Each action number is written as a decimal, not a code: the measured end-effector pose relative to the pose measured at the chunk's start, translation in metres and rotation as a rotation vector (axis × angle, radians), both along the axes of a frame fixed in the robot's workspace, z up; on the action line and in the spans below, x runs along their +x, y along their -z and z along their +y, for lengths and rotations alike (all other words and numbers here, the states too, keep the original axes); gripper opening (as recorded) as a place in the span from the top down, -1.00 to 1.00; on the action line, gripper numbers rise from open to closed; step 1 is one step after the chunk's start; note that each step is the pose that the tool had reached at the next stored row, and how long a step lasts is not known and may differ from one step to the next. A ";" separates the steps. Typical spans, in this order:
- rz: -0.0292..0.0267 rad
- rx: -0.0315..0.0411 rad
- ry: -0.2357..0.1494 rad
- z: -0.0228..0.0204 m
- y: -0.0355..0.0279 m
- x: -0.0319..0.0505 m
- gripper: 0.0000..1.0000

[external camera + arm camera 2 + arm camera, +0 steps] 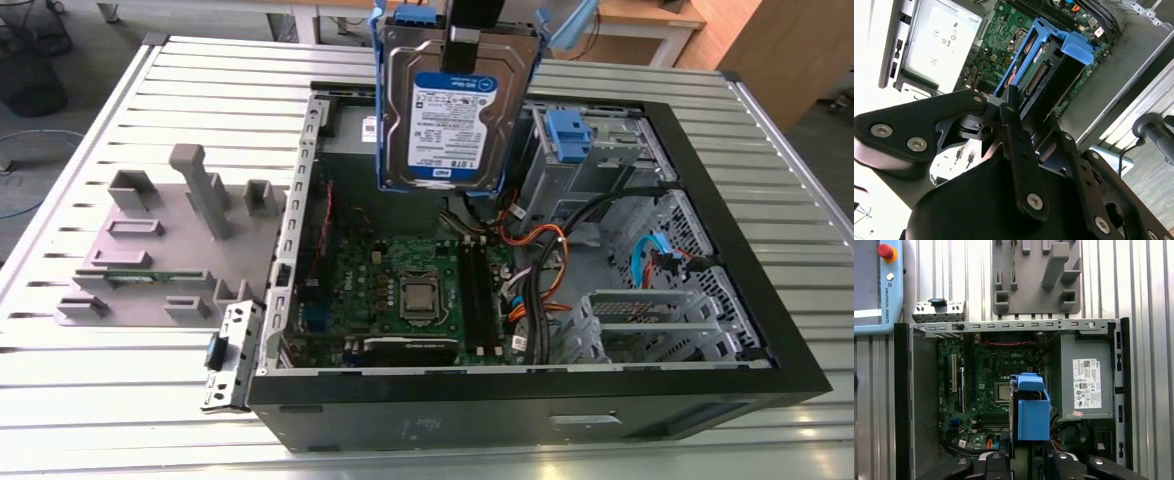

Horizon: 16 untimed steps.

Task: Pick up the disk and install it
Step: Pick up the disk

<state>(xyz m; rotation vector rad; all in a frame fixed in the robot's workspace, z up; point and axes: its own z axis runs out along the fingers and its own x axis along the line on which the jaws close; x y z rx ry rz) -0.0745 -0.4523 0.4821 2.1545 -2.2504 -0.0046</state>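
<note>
The disk (447,110) is a silver-grey hard drive with a white-and-blue label and a blue carrier frame. It hangs upright above the open computer case (534,395), over the case's back part. My gripper (470,35) is shut on its top edge. In the second wrist view the black fingers (1013,112) clamp the drive's end, and the blue frame (1054,60) points down toward the motherboard. In the first wrist view the blue carrier (1032,412) hangs over the board beside the power-supply box, with my gripper (1026,458) just behind it.
The case holds a green motherboard (414,285), orange and black cables (554,250), a drive cage with a blue latch (567,135) and a grey power-supply box (1086,382). A grey fixture block (174,235) lies on the slatted table (120,400). A teach pendant (876,285) lies beside the case.
</note>
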 end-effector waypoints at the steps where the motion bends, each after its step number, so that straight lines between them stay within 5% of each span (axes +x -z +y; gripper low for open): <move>1: 0.0000 -0.0001 0.000 -0.0003 0.0000 0.0000 0.30; 16: 0.0001 -0.0001 0.000 -0.0042 0.0000 0.0000 0.30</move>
